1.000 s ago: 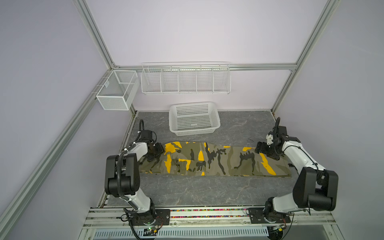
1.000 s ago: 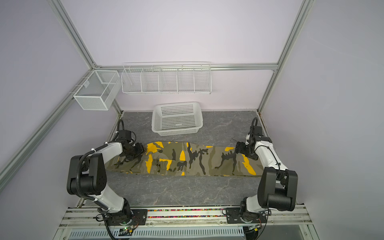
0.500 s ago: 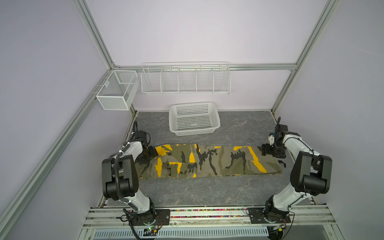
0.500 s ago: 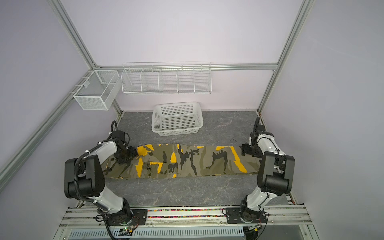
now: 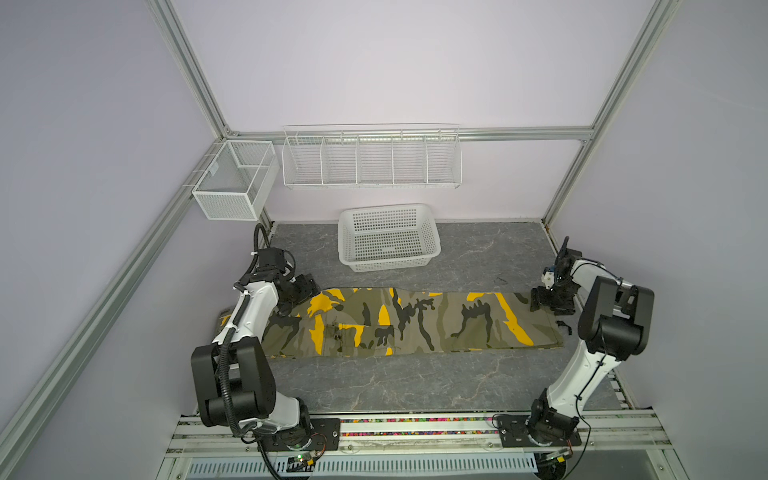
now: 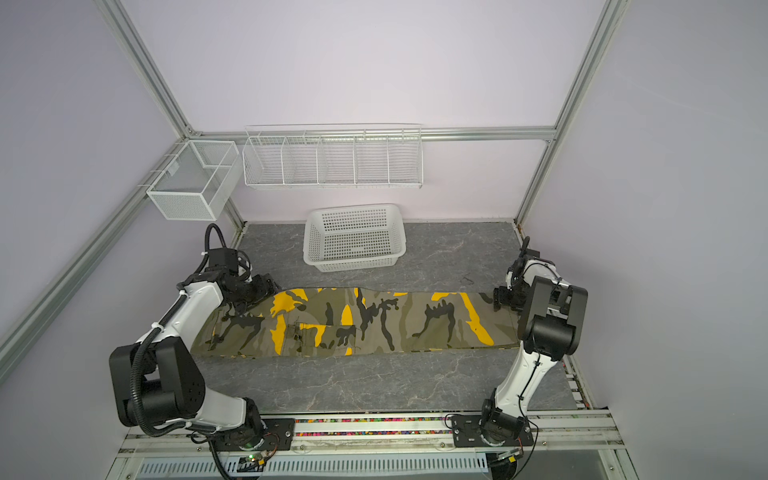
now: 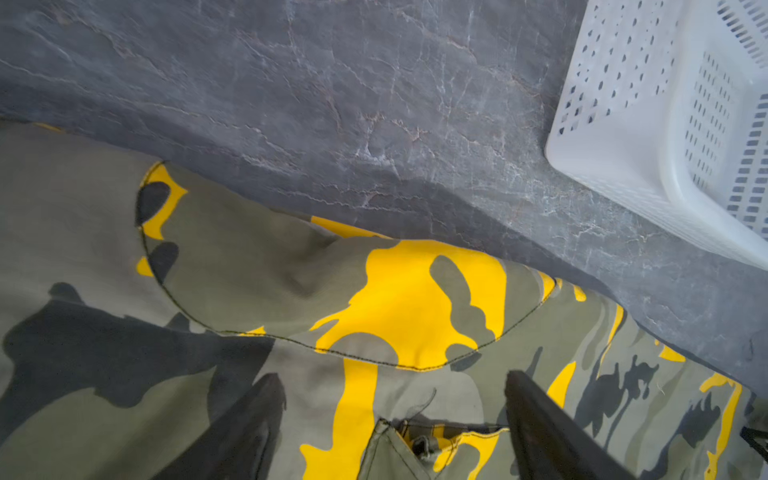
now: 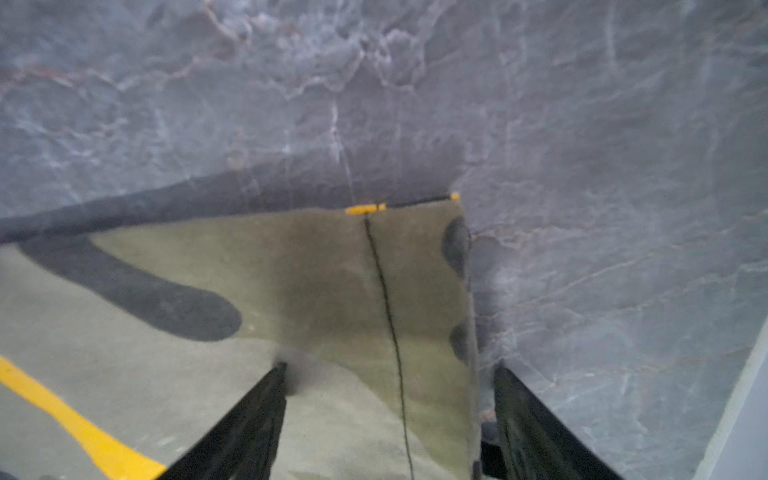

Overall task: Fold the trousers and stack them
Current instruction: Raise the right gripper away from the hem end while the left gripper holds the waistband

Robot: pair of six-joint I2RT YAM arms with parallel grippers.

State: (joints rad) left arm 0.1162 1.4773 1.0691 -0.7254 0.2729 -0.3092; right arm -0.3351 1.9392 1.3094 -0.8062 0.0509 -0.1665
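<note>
Trousers [image 5: 399, 324], seemingly halved leg over leg, are laid flat across the middle of the desk [image 5: 415, 386] between its left and right edges, left fingers [image 7: 540, 428] and right fingers [image 8: 257, 415] are spread with nothing gripped, and crosswise folding and stacking are judged outstanding.

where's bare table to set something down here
Widest: the table strip between the trousers and the front rail. Also right of the basket, behind the trousers. Crowded at both trouser ends, where the left gripper and right gripper sit.
</note>
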